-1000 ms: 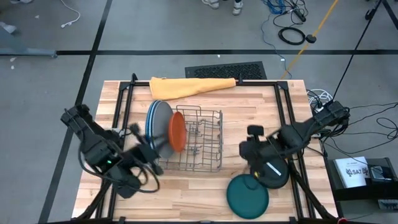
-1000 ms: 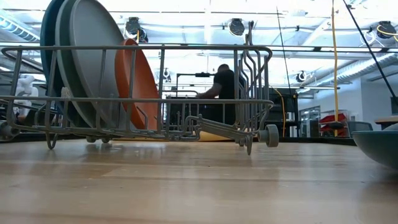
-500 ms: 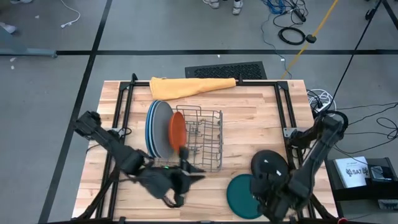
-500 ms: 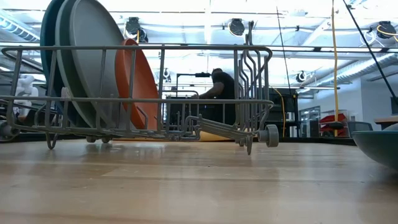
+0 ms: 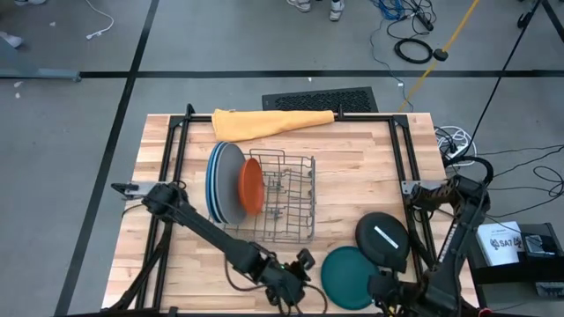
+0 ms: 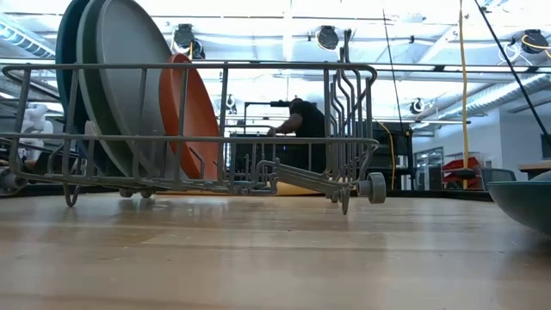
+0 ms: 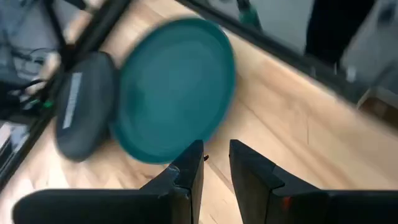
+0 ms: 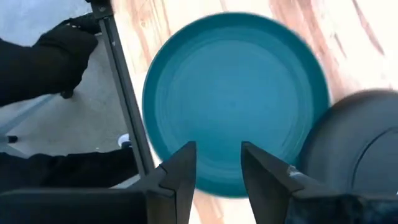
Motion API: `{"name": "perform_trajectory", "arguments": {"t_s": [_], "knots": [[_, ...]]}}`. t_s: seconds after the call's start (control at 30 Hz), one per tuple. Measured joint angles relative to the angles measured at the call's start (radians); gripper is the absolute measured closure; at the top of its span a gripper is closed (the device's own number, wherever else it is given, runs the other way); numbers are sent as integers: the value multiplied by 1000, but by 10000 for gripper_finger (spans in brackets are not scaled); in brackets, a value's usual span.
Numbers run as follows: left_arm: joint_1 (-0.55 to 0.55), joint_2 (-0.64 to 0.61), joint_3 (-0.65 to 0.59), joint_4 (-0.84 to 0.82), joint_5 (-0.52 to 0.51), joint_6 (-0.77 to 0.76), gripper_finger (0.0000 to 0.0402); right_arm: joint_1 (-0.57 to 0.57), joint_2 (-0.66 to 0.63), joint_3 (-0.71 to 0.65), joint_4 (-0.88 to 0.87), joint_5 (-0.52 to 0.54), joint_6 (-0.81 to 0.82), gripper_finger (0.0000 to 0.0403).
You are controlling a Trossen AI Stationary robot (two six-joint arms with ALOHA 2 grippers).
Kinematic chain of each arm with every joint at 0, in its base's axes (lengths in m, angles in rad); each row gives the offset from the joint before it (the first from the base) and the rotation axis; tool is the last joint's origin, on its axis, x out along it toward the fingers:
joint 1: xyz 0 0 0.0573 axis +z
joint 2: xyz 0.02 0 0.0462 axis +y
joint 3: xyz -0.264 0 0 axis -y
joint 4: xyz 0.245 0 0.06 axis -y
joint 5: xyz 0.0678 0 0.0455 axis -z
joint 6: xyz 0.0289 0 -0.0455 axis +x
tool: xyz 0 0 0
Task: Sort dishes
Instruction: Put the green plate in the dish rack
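Observation:
A teal plate [image 5: 350, 276] lies flat near the table's near edge, and a black plate with a white stripe [image 5: 382, 239] lies just behind it to the right. Light blue, blue and grey plates [image 5: 222, 183] and an orange plate [image 5: 251, 186] stand on edge in the wire rack [image 5: 286, 198]. My left gripper [image 5: 302, 262] is just left of the teal plate [image 7: 177, 87], its fingers a little apart and empty [image 7: 216, 152]. My right gripper [image 5: 383, 285] is at the teal plate's near right rim, open and empty [image 8: 217, 158], looking down on the plate [image 8: 236, 99].
A folded orange cloth [image 5: 264, 123] lies along the table's far edge. The low view shows the rack [image 6: 189, 129] with its plates, the teal plate's rim [image 6: 525, 202] at the right, and a person [image 6: 301, 120] in the room behind. Black frame bars [image 5: 172, 150] run along the table's sides.
My left gripper has swung from the rack's left side toward the table's near edge and right, ending beside the teal plate. My right gripper has moved from over the black plate toward the near edge, ending at the teal plate's near right rim.

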Motion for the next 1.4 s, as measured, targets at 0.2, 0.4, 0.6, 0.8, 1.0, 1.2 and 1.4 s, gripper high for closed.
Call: {"name": "perform_trajectory", "arguments": {"t_s": [0.2, 0.4, 0.6, 0.8, 1.0, 1.2, 1.4], "knots": [[-16, 120, 29, 96, -120, 234, 322, 54, 7, 0, 0, 2, 124, 284], [-16, 178, 30, 180, -169, 355, 322, 103, 7, 0, 33, 1, 252, 284], [-5, 193, 30, 179, -201, 358, 322, 140, 36, 0, 6, -58, 415, 284], [10, 192, 30, 177, -200, 354, 322, 145, 147, 0, -84, -198, 619, 284], [18, 192, 30, 171, -191, 351, 322, 103, 254, 0, -88, -205, 609, 284], [37, 192, 30, 135, -171, 272, 322, 96, 261, 6, -111, -162, 518, 284], [50, 191, 29, 215, -179, 108, 322, 98, 202, 6, -143, -243, 477, 284]]}}
